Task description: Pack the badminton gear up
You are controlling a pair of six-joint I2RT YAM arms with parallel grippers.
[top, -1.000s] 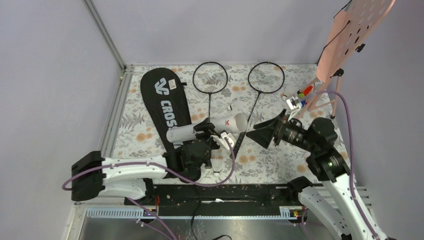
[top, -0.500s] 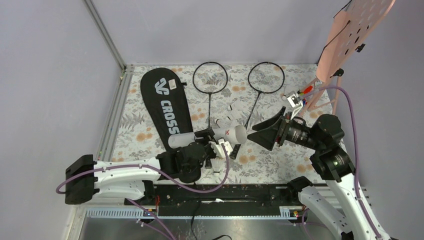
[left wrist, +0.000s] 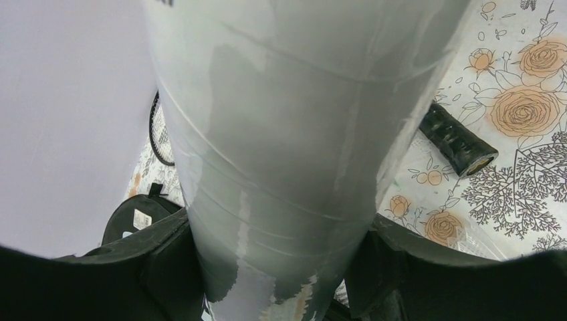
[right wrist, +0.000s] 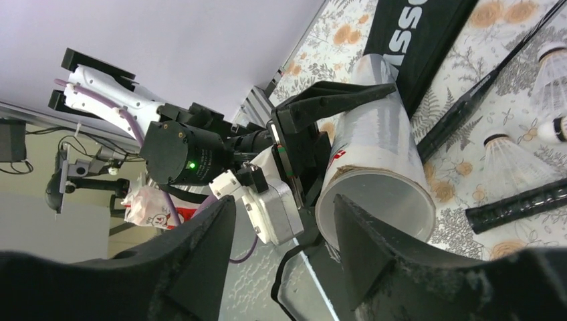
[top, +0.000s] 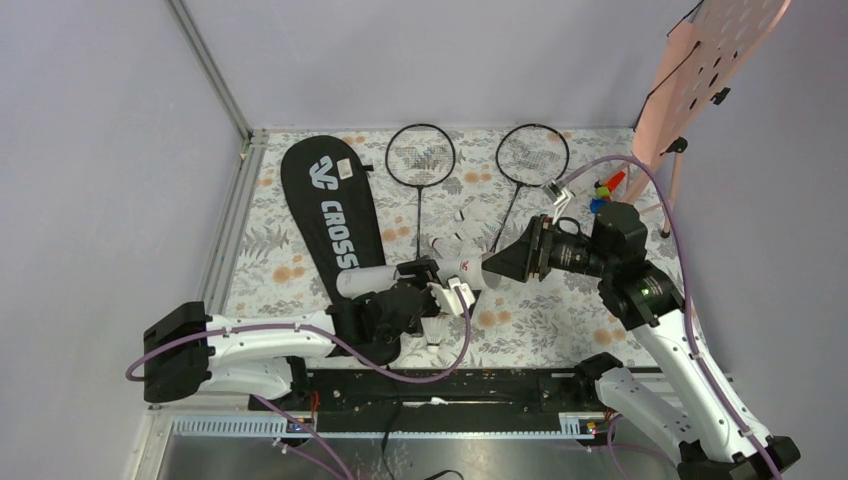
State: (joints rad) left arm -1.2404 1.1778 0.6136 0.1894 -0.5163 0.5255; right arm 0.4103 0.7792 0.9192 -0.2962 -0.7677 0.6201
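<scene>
Setting: a table under a floral-print cloth [top: 560,312], seen from above, with two robot arms at its near edge.
Tube: the long white cylindrical tube [top: 368,279] is near the middle of the table, lifted and tilted. Its open mouth points right, and its other end sits above the narrow end of the bag.
Left gripper: the left gripper [top: 424,278] is clamped around the tube. In the left wrist view a black finger [left wrist: 164,264] presses on each side of it.
Right gripper: the right gripper [top: 498,264] is partly open, closing, and holds nothing yet. It sits right at the tube's open mouth, and in its own wrist view the rim shows between its two fingers [right wrist: 378,257].
Rackets: two thin black rackets [top: 421,156] lie flat with round strung heads side by side at the far edge, the second racket head [top: 533,156] to the right. Their shafts run toward the tube.
Bag: the black racket-shaped bag [top: 328,205], with white lettering, lies flat on the left with its wide end far.
Shuttlecocks: small white feather shuttlecocks [top: 462,216] lie loose on the cloth near the tube, some beyond it and one [top: 437,335] on its near side.
Other things: a pink perforated board [top: 715,60] on a stand rises at the far right corner, with small coloured toys [top: 604,186] by its legs.
</scene>
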